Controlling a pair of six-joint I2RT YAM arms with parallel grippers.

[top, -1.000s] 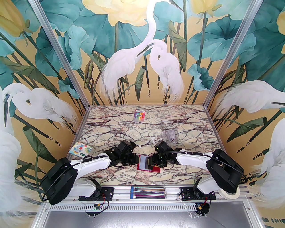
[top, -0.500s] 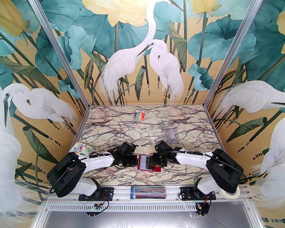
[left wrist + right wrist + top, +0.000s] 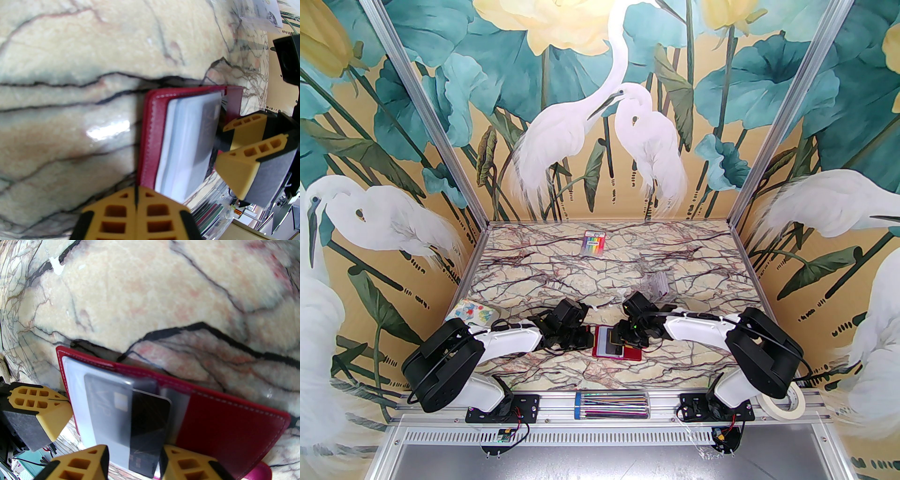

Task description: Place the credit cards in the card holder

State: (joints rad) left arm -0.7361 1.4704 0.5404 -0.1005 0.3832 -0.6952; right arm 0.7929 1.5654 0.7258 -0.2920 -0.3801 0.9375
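Observation:
The dark red card holder (image 3: 630,354) lies open near the table's front centre, its clear sleeves (image 3: 187,140) facing up. A dark credit card (image 3: 150,425) marked VIP sits half inside one sleeve, its right half sticking out. My right gripper (image 3: 134,458) is open and straddles the card's exposed end; one fingertip (image 3: 168,458) is at the card's right edge. My left gripper (image 3: 137,204) is shut with nothing in it, its tips by the card holder's (image 3: 150,131) left cover edge. From above, the left gripper (image 3: 589,338) and right gripper (image 3: 621,341) face each other across the wallet.
A rainbow-striped pack (image 3: 593,243) lies at the back. A small clear plastic box (image 3: 657,285) sits just behind the right wrist. A colourful patterned white square (image 3: 469,315) lies at the left edge. A tube of coloured sticks (image 3: 611,404) and a tape roll (image 3: 783,405) rest on the front rail.
The left arm's shoulder and elbow swung rightward while its gripper stayed by the wallet. The right arm eased slightly left and away. The wallet shifted a little.

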